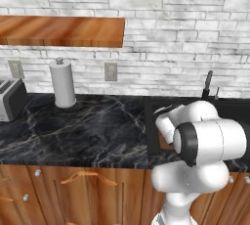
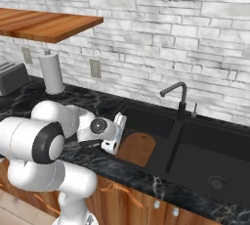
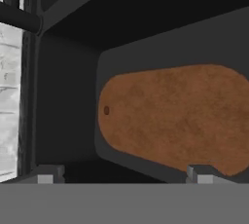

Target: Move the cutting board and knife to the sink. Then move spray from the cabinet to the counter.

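Note:
The brown wooden cutting board (image 2: 137,148) (image 3: 175,116) lies flat in the left basin of the black sink (image 2: 155,119), its small hole toward the faucet side. My gripper (image 2: 116,134) (image 3: 125,175) hangs open high above the sink's left side, with nothing between its fingers. The open wooden cabinet (image 1: 61,31) (image 2: 44,23) is mounted on the brick wall at the upper left. The black marble counter (image 1: 88,126) runs left of the sink. The knife and the spray are out of view.
A paper towel roll (image 1: 62,82) (image 2: 51,72) and a toaster (image 1: 10,99) (image 2: 12,77) stand at the counter's back left. The dark faucet (image 2: 178,94) (image 1: 208,84) rises behind the sink divider. The right basin has a drain (image 2: 217,182).

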You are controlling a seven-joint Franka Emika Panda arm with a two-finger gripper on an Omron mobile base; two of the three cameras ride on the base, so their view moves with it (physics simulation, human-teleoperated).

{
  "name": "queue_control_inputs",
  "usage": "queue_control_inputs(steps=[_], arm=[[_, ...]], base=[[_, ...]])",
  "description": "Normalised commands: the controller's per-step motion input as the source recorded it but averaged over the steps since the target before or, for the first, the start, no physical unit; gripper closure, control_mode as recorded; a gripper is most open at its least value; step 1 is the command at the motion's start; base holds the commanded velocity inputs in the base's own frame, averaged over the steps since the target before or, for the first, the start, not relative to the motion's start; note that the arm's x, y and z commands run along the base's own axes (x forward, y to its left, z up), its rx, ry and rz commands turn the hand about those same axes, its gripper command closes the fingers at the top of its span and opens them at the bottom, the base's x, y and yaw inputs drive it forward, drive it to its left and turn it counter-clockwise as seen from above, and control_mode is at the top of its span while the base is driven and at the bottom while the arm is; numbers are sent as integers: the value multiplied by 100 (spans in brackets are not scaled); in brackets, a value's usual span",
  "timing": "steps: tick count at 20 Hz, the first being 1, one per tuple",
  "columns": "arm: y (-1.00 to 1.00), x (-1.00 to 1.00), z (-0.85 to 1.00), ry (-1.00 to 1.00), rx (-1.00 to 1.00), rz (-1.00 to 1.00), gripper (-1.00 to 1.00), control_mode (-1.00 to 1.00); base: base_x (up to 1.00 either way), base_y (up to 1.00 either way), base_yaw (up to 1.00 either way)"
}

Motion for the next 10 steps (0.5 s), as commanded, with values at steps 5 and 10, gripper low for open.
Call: queue_control_inputs(steps=[5, 10], arm=[[0, -24, 27, 7, 2, 11, -100, -100], [-2, -30, 33, 8, 0, 20, -100, -100]], base=[[0, 0, 0], [0, 0, 0]])
